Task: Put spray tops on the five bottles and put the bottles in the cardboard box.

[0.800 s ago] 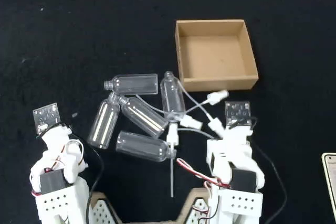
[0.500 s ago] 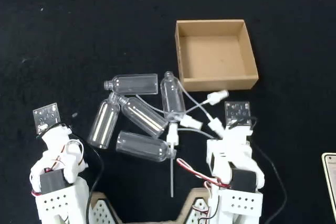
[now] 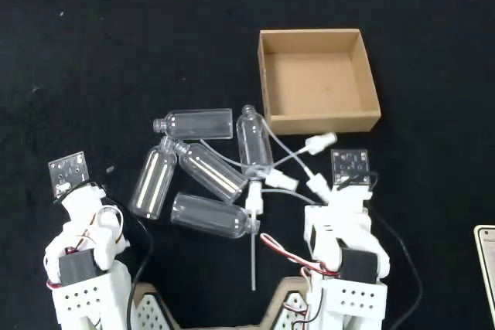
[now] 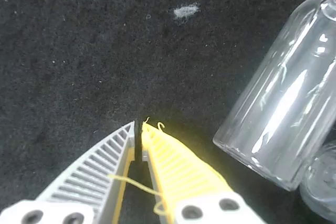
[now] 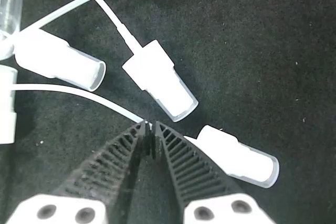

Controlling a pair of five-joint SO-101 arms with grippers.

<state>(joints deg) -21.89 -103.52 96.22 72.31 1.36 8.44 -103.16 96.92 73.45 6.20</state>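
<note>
- the cardboard box sits on the table, far side, right of centre.
- five bottles lie clustered left of the box and nearer, several touching.
- loose spray tops lie between the bottles and the right arm's tool, before the box.

1. The table is covered in black cloth.
2. An open cardboard box stands on it, right of centre.
3. Five clear bottles lie on their sides in a loose cluster left of the box, several touching.
4. White spray tops with thin tubes lie loose just beside the cluster, near the box's front wall.
</note>
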